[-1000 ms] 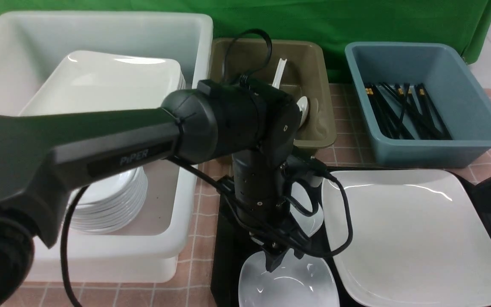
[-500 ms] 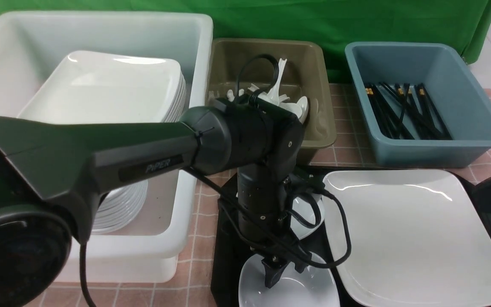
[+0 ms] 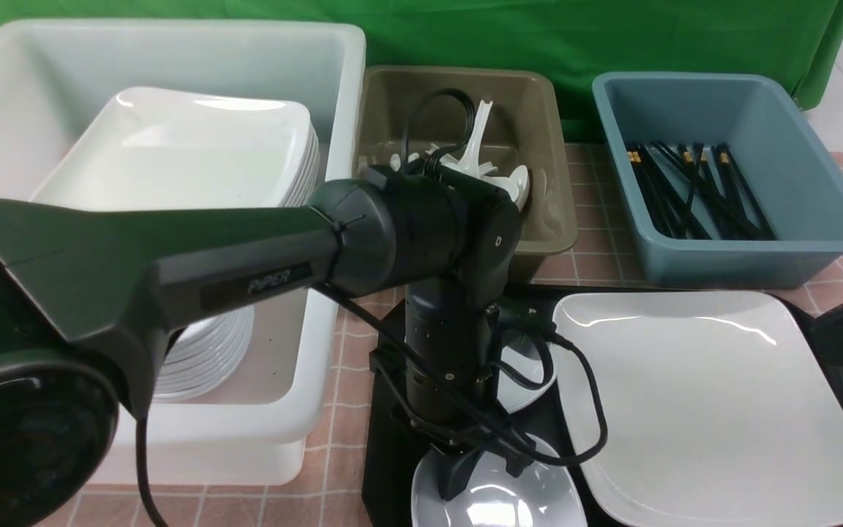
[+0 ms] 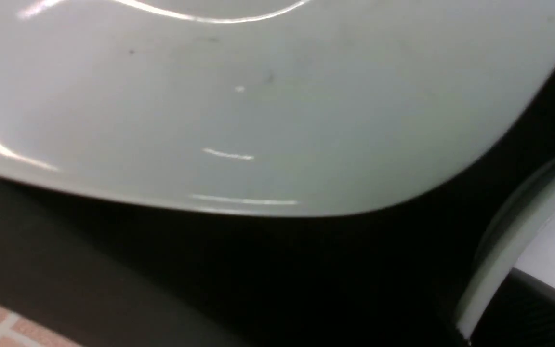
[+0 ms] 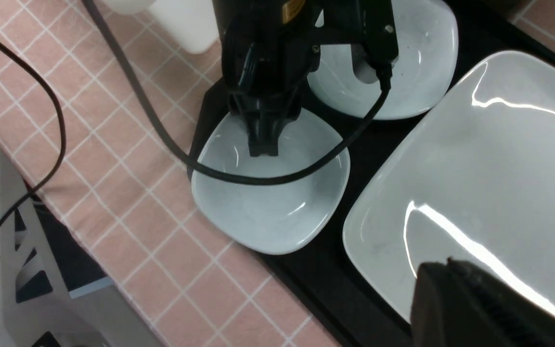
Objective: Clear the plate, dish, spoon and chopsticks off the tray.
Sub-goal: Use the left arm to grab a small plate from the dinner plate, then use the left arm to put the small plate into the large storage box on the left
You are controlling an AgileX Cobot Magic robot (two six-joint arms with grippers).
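Observation:
The black tray (image 3: 385, 432) carries the large white plate (image 3: 707, 395) on its right and two small white dishes on its left. My left gripper (image 3: 463, 472) points down onto the near dish (image 3: 509, 501), its fingers (image 5: 263, 142) shut over that dish's far rim (image 4: 494, 260). The second dish (image 3: 535, 369) lies just behind it, partly hidden by the wrist. My right gripper (image 5: 448, 267) hovers shut and empty over the plate's (image 5: 475, 159) near right part. No spoon or chopsticks show on the tray.
A white tub (image 3: 173, 44) at the left holds stacked plates and dishes. An olive tub (image 3: 546, 146) behind the tray holds white spoons. A blue tub (image 3: 758, 95) at the right holds black chopsticks. A checked pink cloth (image 5: 128, 202) covers the table.
My left arm has come down a little and its gripper has closed from wide open onto the near dish's rim. The right arm has not moved.

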